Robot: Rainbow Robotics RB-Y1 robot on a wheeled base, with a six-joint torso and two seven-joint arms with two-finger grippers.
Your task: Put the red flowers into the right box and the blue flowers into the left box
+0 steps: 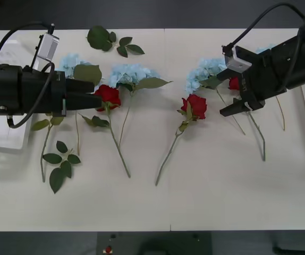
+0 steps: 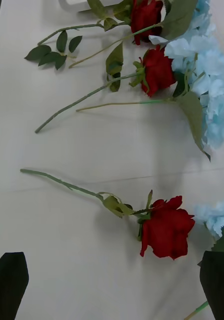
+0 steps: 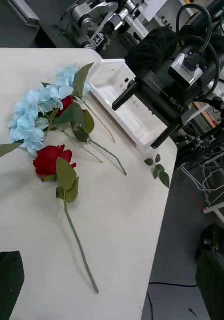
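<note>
Front view: right hand wide apart, empty, beside red flowers; left hand state unclear.

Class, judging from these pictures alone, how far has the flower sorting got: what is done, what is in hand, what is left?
Done: nothing visible; the right box holds no flowers.
In hand: neither tool grips anything. The left tool sits beside a red rose; the right tool, open, hangs above the table near another rose.
Left: the middle rose and all blue flowers lie on the table.

Black arms, looped black cables, white wrist cameras, black-fingered right hand.
</note>
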